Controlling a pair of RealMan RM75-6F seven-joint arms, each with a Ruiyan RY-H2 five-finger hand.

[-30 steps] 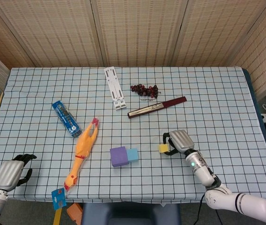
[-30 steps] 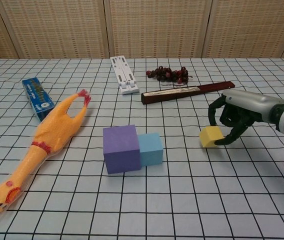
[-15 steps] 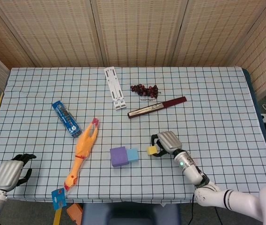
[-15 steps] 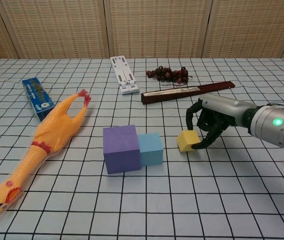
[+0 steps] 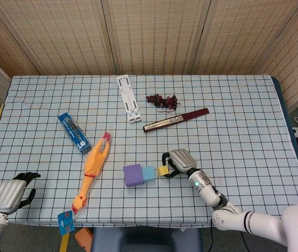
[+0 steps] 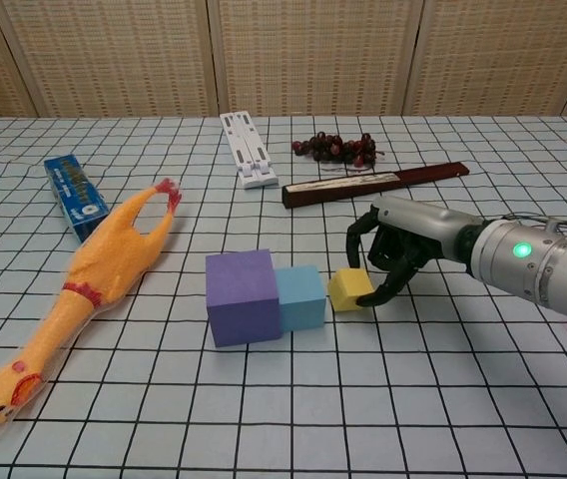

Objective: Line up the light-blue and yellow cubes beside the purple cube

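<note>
The purple cube (image 6: 243,296) (image 5: 132,175) sits near the table's front centre, with the light-blue cube (image 6: 300,296) (image 5: 148,173) touching its right side. Just right of the light-blue cube is the small yellow cube (image 6: 348,289) (image 5: 163,170), a narrow gap between them. My right hand (image 6: 395,245) (image 5: 177,160) curls over the yellow cube's right side and holds it between its fingers. My left hand (image 5: 12,193) rests at the table's front left corner, fingers curled in with nothing in them; the chest view does not show it.
A rubber chicken (image 6: 89,284) lies left of the purple cube. A blue packet (image 6: 75,195), a white stand (image 6: 249,149), dark grapes (image 6: 335,149) and a closed dark-red fan (image 6: 374,184) lie further back. An orange object (image 5: 84,237) pokes out below the front edge.
My right hand has slid the yellow cube leftward across the table, from well right of the light-blue cube to almost against it. The left hand has not moved.
</note>
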